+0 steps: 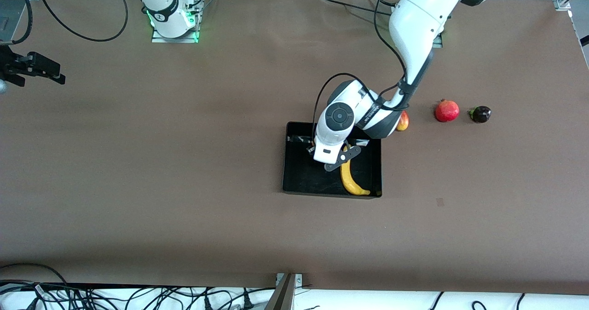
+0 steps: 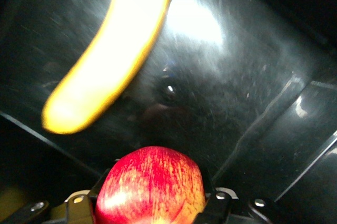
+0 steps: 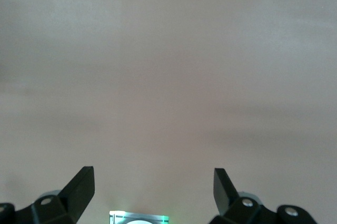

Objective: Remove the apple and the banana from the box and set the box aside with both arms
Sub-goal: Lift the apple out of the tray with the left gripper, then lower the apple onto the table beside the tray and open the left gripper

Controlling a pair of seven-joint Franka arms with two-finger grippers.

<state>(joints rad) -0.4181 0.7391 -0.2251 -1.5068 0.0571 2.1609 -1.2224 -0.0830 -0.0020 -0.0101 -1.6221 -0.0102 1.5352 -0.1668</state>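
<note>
The small round red apple with yellow patches (image 2: 151, 186) sits clamped between the fingers of the left tool (image 2: 152, 205), which hangs over the glossy black rectangular open-topped tray (image 1: 299, 172). In the front view the tool itself is hidden under the left arm's white wrist, so the apple shows only in the left wrist view. Beside that tool, on the tray's floor, lies the long curved yellow banana (image 1: 350, 179), along the tray's wall toward the left arm's end of the tabletop (image 1: 138, 163); the wrist view shows it blurred and apart from the apple (image 2: 110, 50).

Just outside the tray, partly hidden by the left arm's elbow, rests an oblong red-yellow mango (image 1: 403, 121). Farther from the left tool, toward the left arm's end, stand a plain red pomegranate with a crown (image 1: 447, 111) and then a small dark round fruit (image 1: 480, 114).

The right tool (image 3: 154, 187) waits well apart at the right arm's end, its fingers spread wide over bare brown tabletop, holding nothing.
</note>
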